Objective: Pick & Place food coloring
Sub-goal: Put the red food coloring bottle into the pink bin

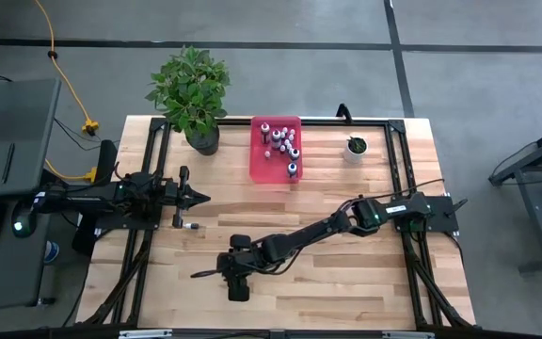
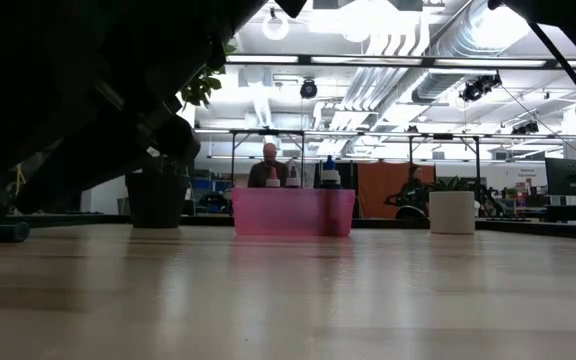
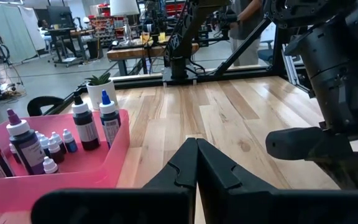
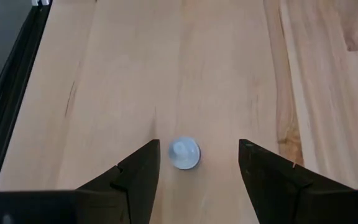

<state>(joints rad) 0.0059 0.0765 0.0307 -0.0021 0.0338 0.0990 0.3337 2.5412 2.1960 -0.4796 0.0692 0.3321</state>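
So the right gripper (image 4: 197,165) is hanging over a lone food coloring bottle (image 4: 184,153) standing on the worktop (image 1: 346,273), jaws spread wide with the white cap sitting between them but closer to one finger. That's my worry: if it closes off-centre like that, the nearer finger hits first and could tip or skid the little thing away. Hard to judge height from straight above, so it might also pinch only the cap.

The rest of the bottles (image 1: 283,143) are in the pink tray (image 1: 262,168) at the far side. The left gripper (image 3: 196,163) waits near it, jaws pressed together, with another small bottle (image 1: 192,226) lying just beside it.
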